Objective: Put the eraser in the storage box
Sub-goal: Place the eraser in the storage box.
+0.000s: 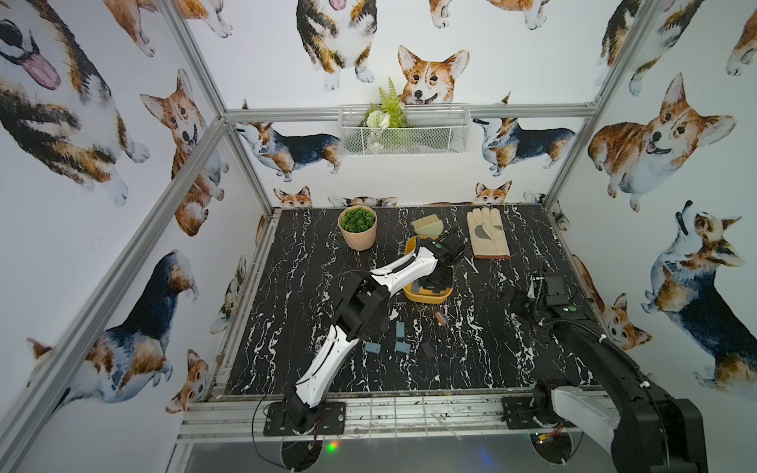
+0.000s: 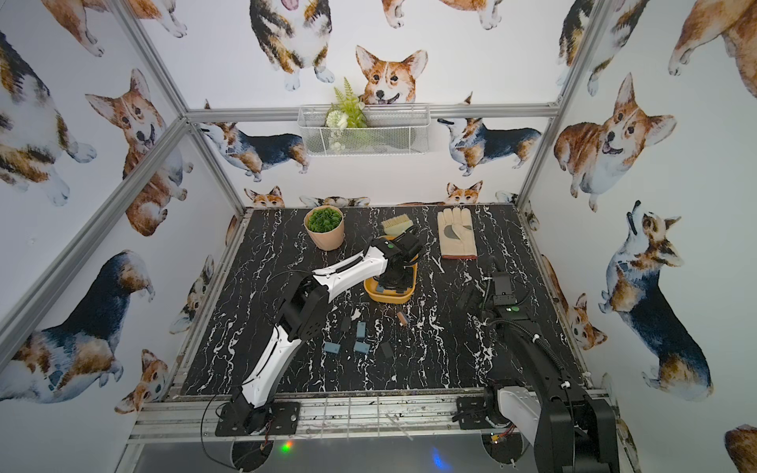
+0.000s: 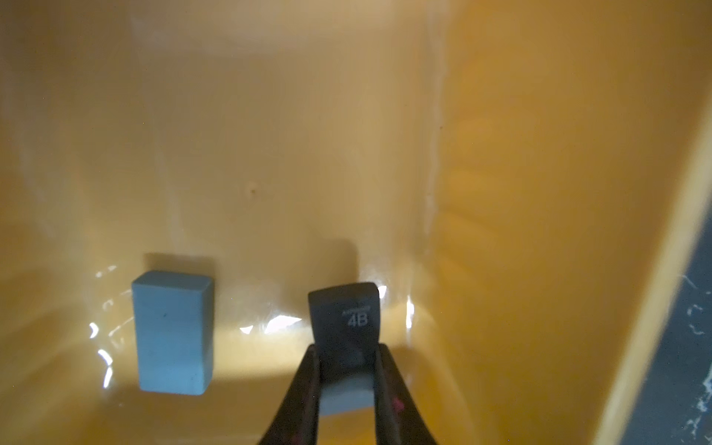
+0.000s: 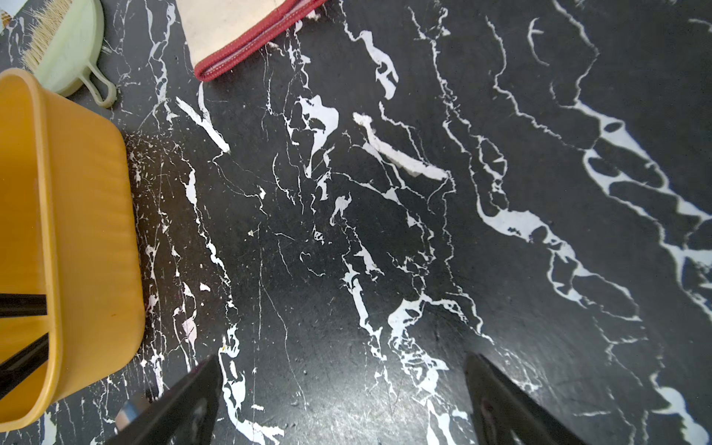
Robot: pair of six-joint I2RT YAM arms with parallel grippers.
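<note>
Black marble-patterned tabletop (image 4: 385, 231): the left gripper (image 3: 346, 358) is clamped across the narrow sides of a dark 4B eraser (image 3: 344, 316), low inside the storage box (image 3: 539, 192); a blue eraser (image 3: 173, 331) lies beside it. Light and rubbery, it should grip well. Right gripper (image 4: 343, 362) gapes, empty.
</note>
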